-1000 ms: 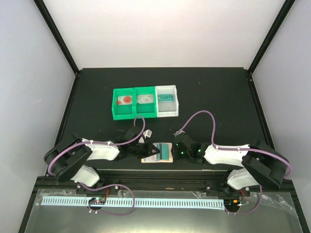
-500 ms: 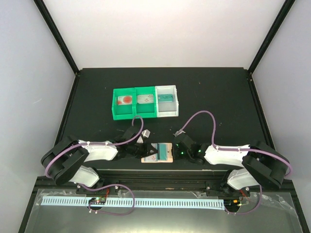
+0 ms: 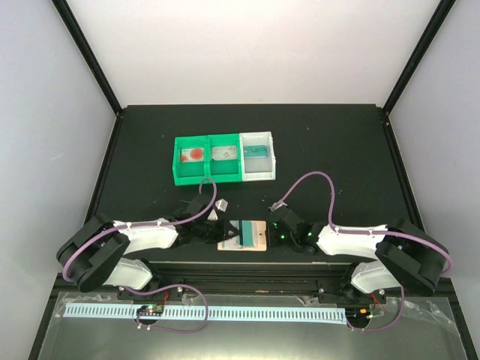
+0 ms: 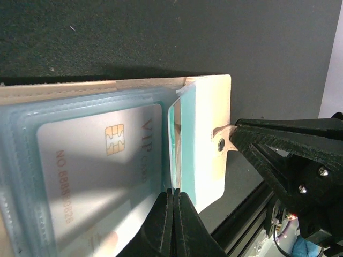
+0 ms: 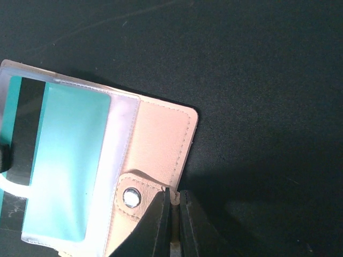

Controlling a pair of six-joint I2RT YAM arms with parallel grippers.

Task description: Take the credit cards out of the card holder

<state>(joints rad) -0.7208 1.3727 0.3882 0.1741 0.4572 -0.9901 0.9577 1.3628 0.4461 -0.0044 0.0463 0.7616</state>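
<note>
A: Left gripper (image 4: 173,194), jaws?

B: Found fully closed, tip against tip. Set against the near edge of the clear sleeves (image 4: 185,155) in the holder (image 4: 214,118), right at the edge of the teal card, drawing it out of its sleeve. Pinched, not merely touched.

A: Right gripper (image 5: 172,197)?

B: Noted closed to a sliver and clamped on the holder's tab (image 5: 142,184), just beside the snap (image 5: 130,197). Checked against the left wrist view: black fingers seen meeting on that tab from the side.

A: Holder position?

B: Recorded lying open on the black table (image 3: 337,150), near the front edge, between the two grippers. Sleeves exposed and facing up, tan cover showing past them on the tab side.

A: Cards?

B: Silver one logged inside its sleeve, teal one partly pulled out. Silver card (image 4: 96,171) with chip and "VIP" lettering, lying flat. Teal card (image 5: 72,160) partly in the flat sleeve nearest the tab. On it, a black band, the card partly cut off by the frame edge.

A: Anything else on the table?

B: Green-and-white bin (image 3: 202,178) farther back, well apart from the holder. Something teal in the white compartment, reddish and pale items in the two green ones; too small to identify.
</note>
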